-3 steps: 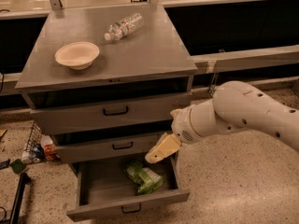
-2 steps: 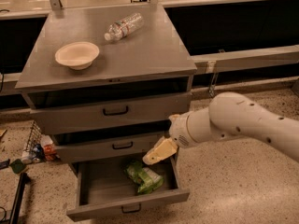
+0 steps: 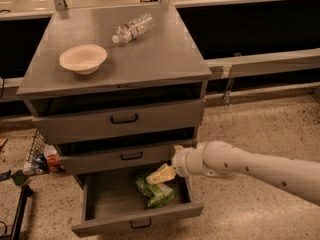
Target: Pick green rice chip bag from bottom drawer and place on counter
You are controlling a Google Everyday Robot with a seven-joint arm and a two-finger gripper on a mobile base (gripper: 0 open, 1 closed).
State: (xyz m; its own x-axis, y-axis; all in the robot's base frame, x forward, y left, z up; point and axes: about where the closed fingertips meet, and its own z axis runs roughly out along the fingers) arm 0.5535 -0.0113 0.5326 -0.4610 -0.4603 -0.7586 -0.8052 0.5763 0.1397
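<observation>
The green rice chip bag (image 3: pixel 156 193) lies crumpled in the right part of the open bottom drawer (image 3: pixel 135 219). My gripper (image 3: pixel 159 175) reaches in from the right on a white arm and hangs just above the bag's upper end, its cream-coloured fingers pointing left and down. The counter (image 3: pixel 160 59) is the grey top of the cabinet, above the two shut drawers.
A cream bowl (image 3: pixel 83 58) sits on the counter's left and a clear plastic bottle (image 3: pixel 132 28) lies at its back. A wire basket with small items (image 3: pixel 37 156) stands on the speckled floor to the left of the cabinet. A dark low shelf runs behind.
The arm has swung left and lower, bringing the gripper from the drawer's right edge to just above the green bag. The bag has not moved.
</observation>
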